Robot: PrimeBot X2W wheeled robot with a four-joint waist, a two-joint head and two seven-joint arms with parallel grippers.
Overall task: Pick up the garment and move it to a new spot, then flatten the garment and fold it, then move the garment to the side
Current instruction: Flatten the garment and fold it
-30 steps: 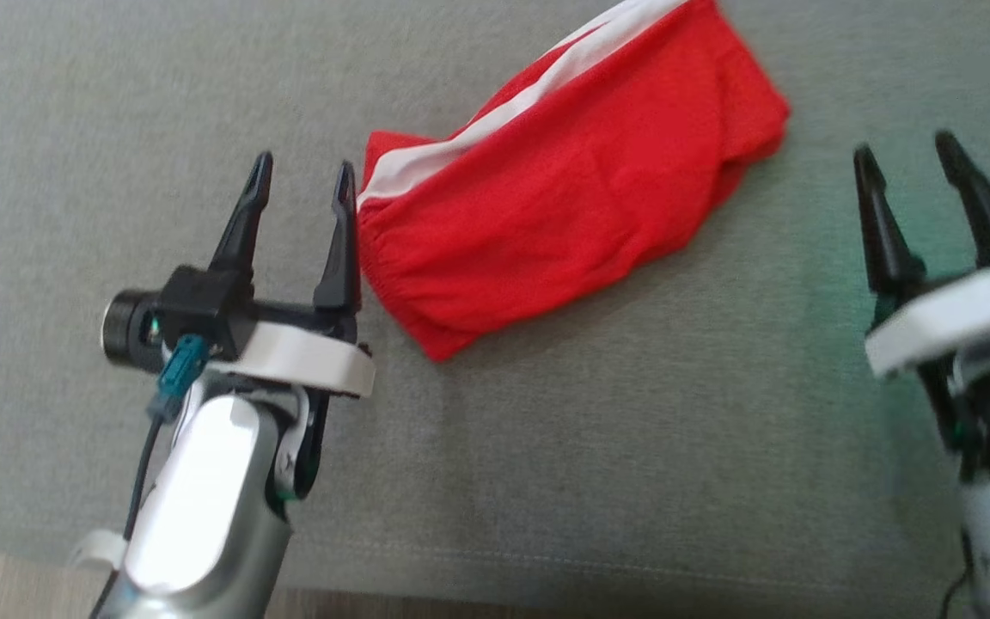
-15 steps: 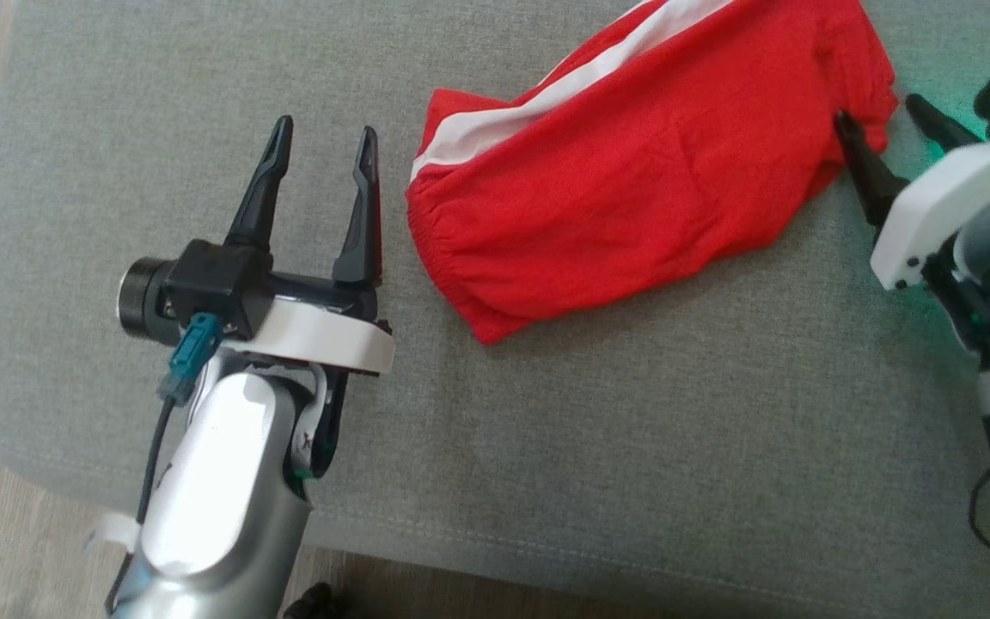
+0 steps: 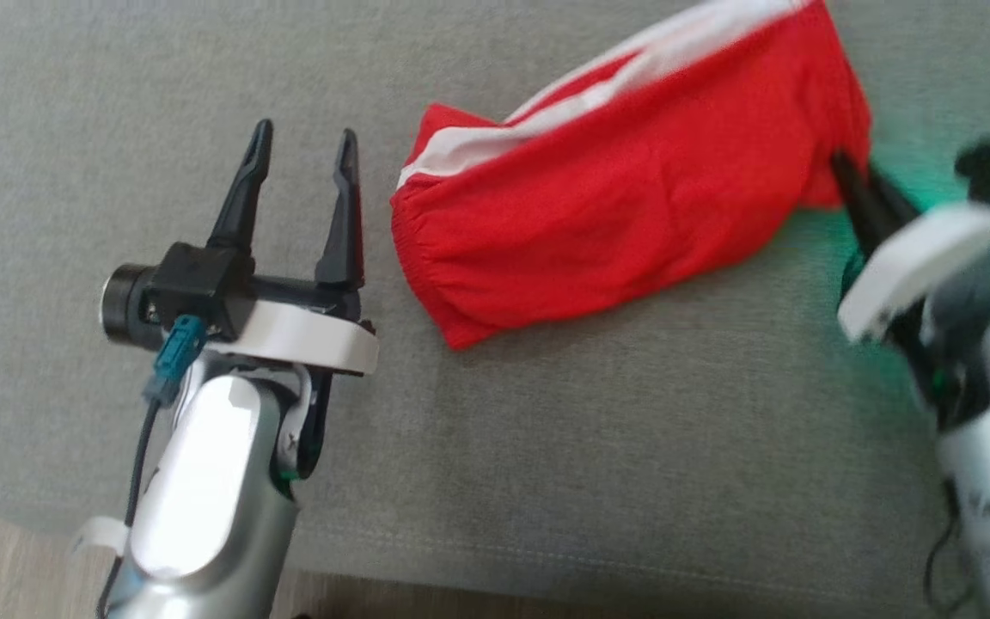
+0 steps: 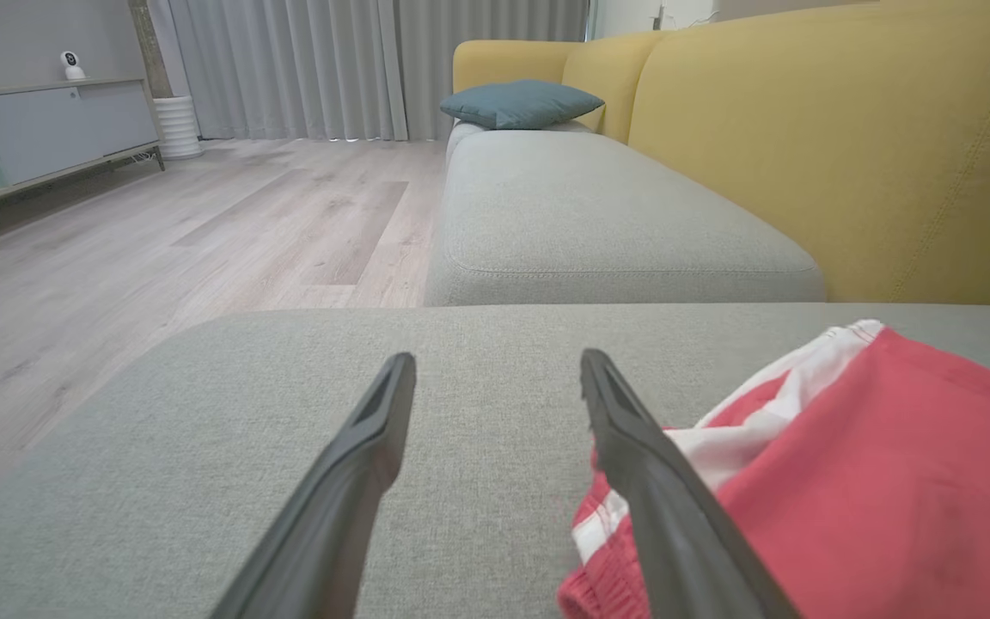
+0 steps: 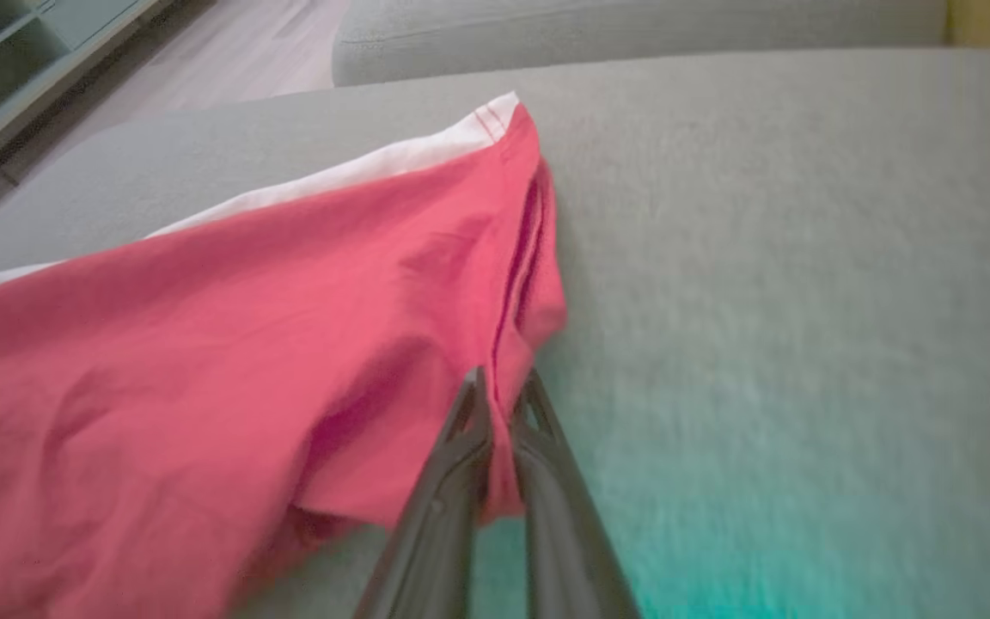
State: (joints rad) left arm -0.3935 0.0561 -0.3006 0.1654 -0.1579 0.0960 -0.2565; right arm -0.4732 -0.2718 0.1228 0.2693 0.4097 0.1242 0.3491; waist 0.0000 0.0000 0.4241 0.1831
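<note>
Red garment [image 3: 615,206] with white stripe lies bunched, slanted on grey cushion [image 3: 632,447].

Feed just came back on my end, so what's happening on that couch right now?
The robot is starting on a pair of red shorts with a white side stripe, lying rumpled on the grey seat cushion. Its right gripper is pinched shut on the fabric at the shorts' right-hand edge. The left gripper is open beside the elastic waistband end, gripping nothing. Most of the shorts rest on the cushion.
</note>
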